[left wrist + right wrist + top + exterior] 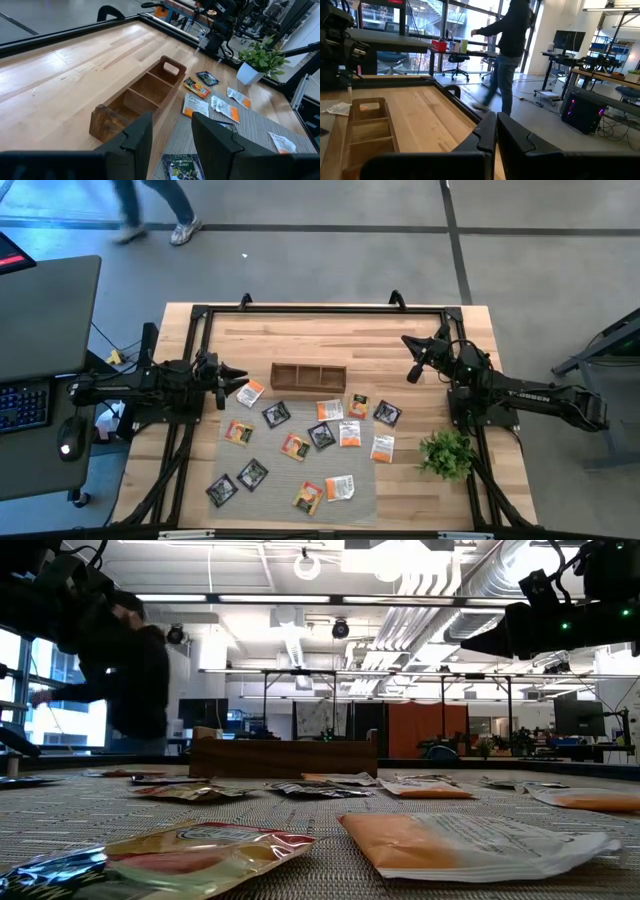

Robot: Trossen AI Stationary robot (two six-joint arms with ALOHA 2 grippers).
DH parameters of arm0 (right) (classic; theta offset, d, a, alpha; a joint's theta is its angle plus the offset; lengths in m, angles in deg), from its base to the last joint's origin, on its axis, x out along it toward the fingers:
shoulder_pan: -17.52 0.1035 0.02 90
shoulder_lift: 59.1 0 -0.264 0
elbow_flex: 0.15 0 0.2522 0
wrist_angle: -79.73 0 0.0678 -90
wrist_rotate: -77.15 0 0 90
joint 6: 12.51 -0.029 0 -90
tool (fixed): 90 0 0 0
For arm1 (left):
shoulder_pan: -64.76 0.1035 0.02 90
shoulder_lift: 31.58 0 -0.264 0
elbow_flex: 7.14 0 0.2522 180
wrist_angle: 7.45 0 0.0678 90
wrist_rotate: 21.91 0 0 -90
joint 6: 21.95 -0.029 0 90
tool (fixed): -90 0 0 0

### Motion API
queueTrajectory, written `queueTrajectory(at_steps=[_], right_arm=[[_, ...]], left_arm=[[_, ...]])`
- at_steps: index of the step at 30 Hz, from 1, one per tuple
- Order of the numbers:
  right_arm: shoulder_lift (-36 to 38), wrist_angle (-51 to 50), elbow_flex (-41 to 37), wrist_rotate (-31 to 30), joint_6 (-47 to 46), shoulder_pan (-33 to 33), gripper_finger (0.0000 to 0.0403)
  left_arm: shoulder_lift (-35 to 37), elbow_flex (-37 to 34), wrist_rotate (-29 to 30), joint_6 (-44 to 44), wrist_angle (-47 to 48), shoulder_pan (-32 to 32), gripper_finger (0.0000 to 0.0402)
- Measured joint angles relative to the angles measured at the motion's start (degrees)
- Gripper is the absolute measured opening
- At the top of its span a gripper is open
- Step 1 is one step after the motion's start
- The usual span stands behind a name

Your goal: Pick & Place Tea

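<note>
1. The tea sachets (pixel 322 437) lie scattered flat, most of them on a grey woven mat (pixel 232 470) that covers the middle and near part of the counter (pixel 330 338); black, orange and white ones are mixed, none stacked in the box.
2. One white-and-orange sachet (pixel 250 392) lies at the mat's far left corner, just beside the left claw.
3. A wooden box (pixel 308 376) with three open compartments stands at the mat's far edge, near the counter's middle; from the left wrist view its compartments look bare.
4. The left claw (pixel 236 378) hovers above the counter by the box's left end, its fingers (pixel 137 137) spread apart with nothing between them.
5. The right claw (pixel 412 368) hangs over the bare wood toward the counter's far right corner, fingers pressed together and holding nothing.
6. A small green plant (pixel 447 452) in a white pot stands near the right edge.
7. A person (pixel 509 47) walks on the floor beyond the far edge.
</note>
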Motion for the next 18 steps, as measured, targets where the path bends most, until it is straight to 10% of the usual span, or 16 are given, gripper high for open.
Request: queueTrajectory(at_steps=[18], right_arm=[[0.0,0.5,0.0,0.0,0.0,0.0,0.0012]], left_arm=[[0.0,0.0,0.0,0.0,0.0,0.0,0.0136]])
